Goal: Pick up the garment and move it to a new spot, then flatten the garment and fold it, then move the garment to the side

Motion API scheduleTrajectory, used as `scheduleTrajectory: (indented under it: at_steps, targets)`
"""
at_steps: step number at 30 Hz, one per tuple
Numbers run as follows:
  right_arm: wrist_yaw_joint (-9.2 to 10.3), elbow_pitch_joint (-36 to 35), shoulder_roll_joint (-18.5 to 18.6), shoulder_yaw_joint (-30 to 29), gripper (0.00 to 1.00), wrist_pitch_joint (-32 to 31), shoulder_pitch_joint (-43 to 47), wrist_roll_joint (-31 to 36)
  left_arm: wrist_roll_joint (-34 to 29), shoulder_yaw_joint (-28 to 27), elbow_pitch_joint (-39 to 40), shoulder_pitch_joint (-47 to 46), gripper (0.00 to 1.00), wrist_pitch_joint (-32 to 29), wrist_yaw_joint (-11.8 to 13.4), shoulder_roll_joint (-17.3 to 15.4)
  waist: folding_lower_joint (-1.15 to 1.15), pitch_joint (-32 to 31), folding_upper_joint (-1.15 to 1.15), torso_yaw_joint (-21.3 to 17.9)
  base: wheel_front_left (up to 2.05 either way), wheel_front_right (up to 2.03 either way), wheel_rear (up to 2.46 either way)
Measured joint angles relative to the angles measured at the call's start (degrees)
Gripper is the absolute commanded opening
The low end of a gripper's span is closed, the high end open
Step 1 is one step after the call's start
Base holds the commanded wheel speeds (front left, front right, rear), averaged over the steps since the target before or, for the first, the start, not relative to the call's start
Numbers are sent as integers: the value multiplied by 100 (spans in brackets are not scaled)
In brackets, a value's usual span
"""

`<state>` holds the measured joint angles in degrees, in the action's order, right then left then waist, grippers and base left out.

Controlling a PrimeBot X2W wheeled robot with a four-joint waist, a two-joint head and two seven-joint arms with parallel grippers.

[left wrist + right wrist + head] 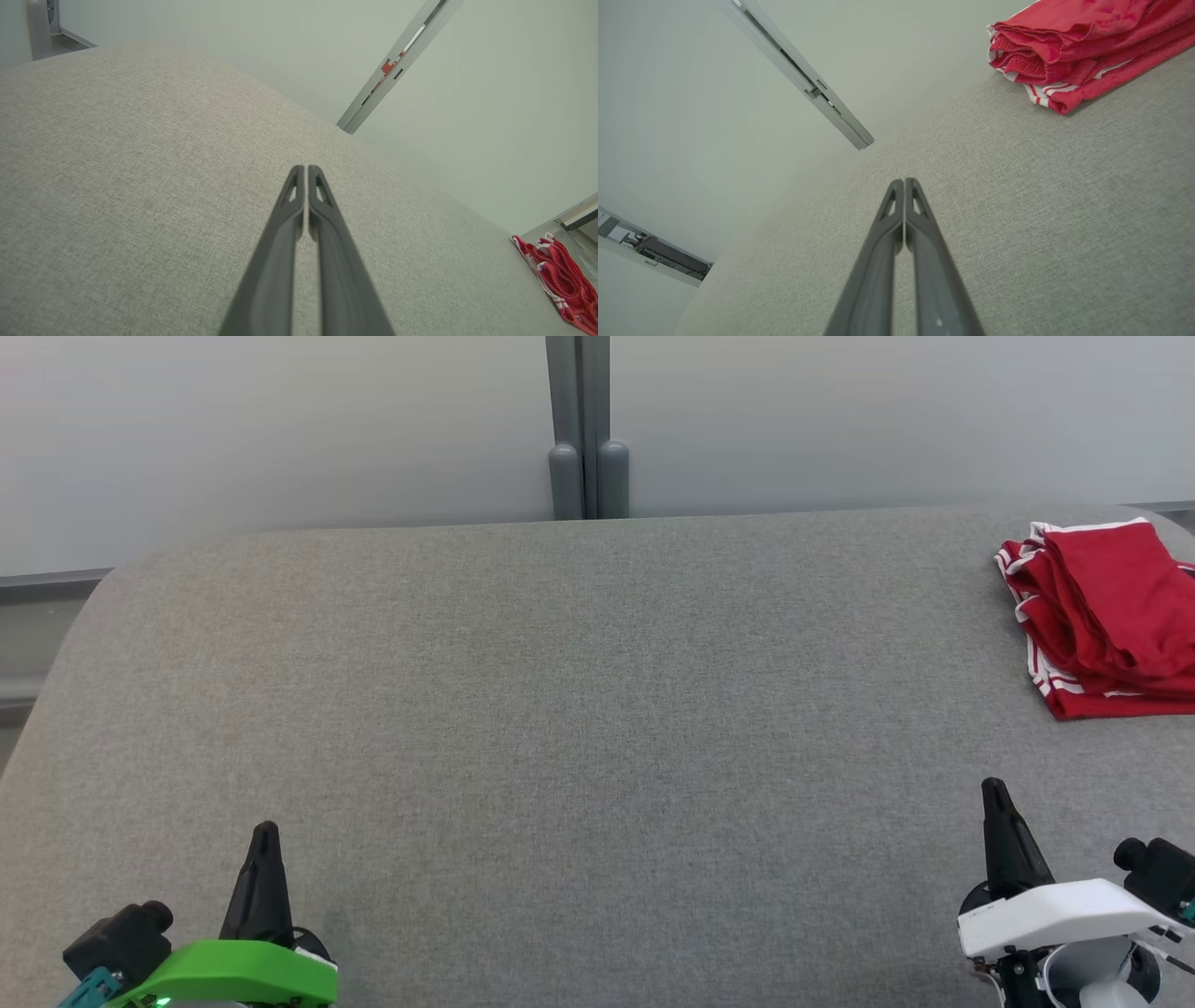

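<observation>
The garment [1106, 616] is red with white stripes along its edges and lies folded in a bundle at the far right of the grey fabric surface [579, 709]. It also appears as the garment [563, 280] at the lower right of the left wrist view and as the garment [1083, 46] at the top right of the right wrist view. My left gripper [265, 831] sits at the lower left, shut and empty, its tips [306, 169] pressed together. At the lower right my right gripper [994, 791] is likewise shut on nothing, tips [903, 181] touching, well short of the garment.
A pale wall [280, 429] with a grey vertical post [586, 429] rises behind the surface. The surface's rounded back edge [373, 530] runs across the top, and its left corner curves down near a grey ledge [47, 581].
</observation>
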<state>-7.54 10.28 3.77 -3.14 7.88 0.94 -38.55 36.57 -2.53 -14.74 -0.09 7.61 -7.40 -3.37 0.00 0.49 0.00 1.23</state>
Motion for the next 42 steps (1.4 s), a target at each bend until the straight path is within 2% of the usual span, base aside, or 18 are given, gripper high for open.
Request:
scheduleTrajectory:
  at_steps: [16,42]
  targets:
    - [0,86,-13,-67,0,-331,-138,-1247,1305,-93,12,-123,0,-314,0,13,0,-5,0,-21,0,0,0]
    - [2,199,-36,-158,0,-759,-365,-2897,2986,-215,30,-317,0,-759,1,27,0,-13,0,-53,0,0,0]
